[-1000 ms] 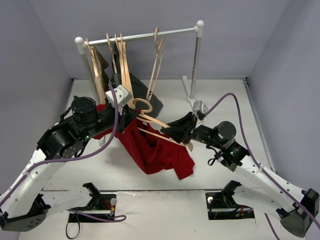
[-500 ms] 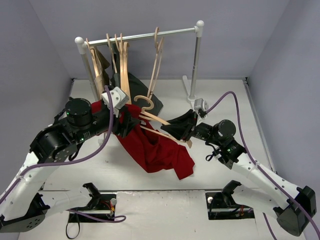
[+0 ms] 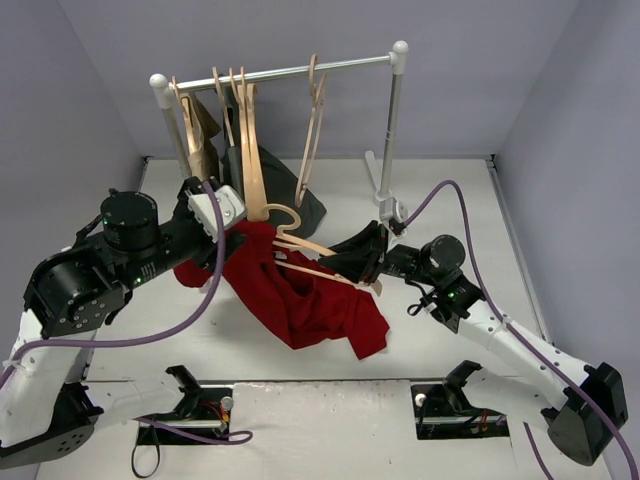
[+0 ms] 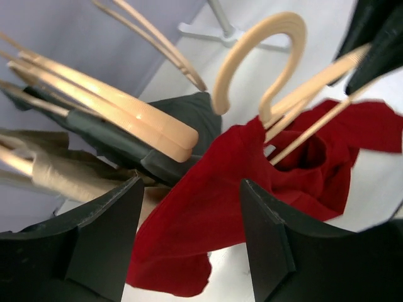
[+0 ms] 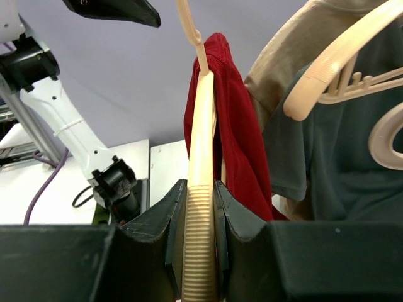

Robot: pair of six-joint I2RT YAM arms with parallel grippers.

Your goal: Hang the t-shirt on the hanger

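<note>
The dark-red t-shirt [image 3: 300, 295] hangs over the left shoulder of a tan wooden hanger [image 3: 318, 247] and spills onto the table. The hanger lies tilted, hook [image 3: 286, 213] toward the rack. My right gripper [image 3: 362, 262] is shut on its right arm, whose ribbed end [image 5: 201, 207] sits pinched between the fingers. My left gripper [image 3: 235, 225] stands open just left of the hook. The t-shirt's cloth [image 4: 208, 220] shows beyond the left gripper [image 4: 189, 185] and nothing is gripped. In the right wrist view the t-shirt [image 5: 233, 126] drapes beside the hanger.
A clothes rack [image 3: 300, 72] stands at the back with several wooden hangers [image 3: 312, 120]. One carries a beige garment [image 3: 200, 150], another a dark green one [image 3: 305, 205]. The rack's right post [image 3: 388, 150] rises close behind my right gripper. Grey walls enclose the table.
My left gripper opened, let go of the t-shirt and drew back to the left. The right gripper kept the hanger nearly in place, still holding it.
</note>
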